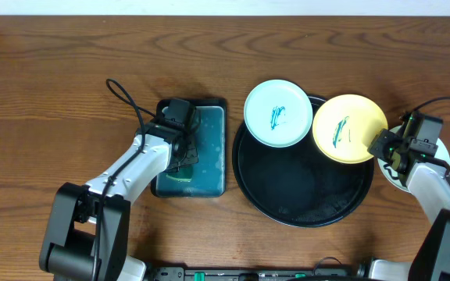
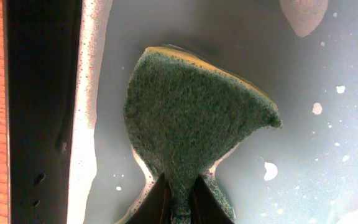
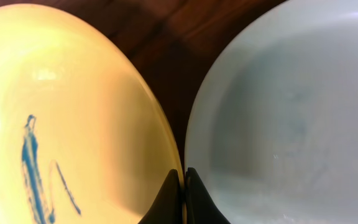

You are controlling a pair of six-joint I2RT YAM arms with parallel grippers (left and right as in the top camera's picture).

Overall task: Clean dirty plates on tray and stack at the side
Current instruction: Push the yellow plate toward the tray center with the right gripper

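My right end effector [image 3: 182, 186] is clenched at the right-hand rim of the yellow plate [image 1: 348, 129], and in the right wrist view the rim appears to run in between the closed tips, so I judge that I am grasping it. The plate spreads away from that grip toward the middle of the table [image 1: 53, 78], its face up with teal scribble on it, and it overlaps the upper right rim of the black tray [image 1: 303, 187]. Just beside my grip on the other side lies a pale plate [image 3: 291, 112], off the tray under my right arm. My left end effector [image 2: 179, 202] is clenched on the narrow end of a green sponge [image 2: 191, 118], which is pressed into the soapy water of the teal tray [image 1: 209, 183]. The sponge is therefore well apart from the yellow plate, to its left, with most of the black tray between them. The mint plate [image 1: 278, 113], also scribbled, sits on the tray's upper left rim and is nearer my left arm. I judge that the next move needs sponge and yellow plate brought together across that gap.
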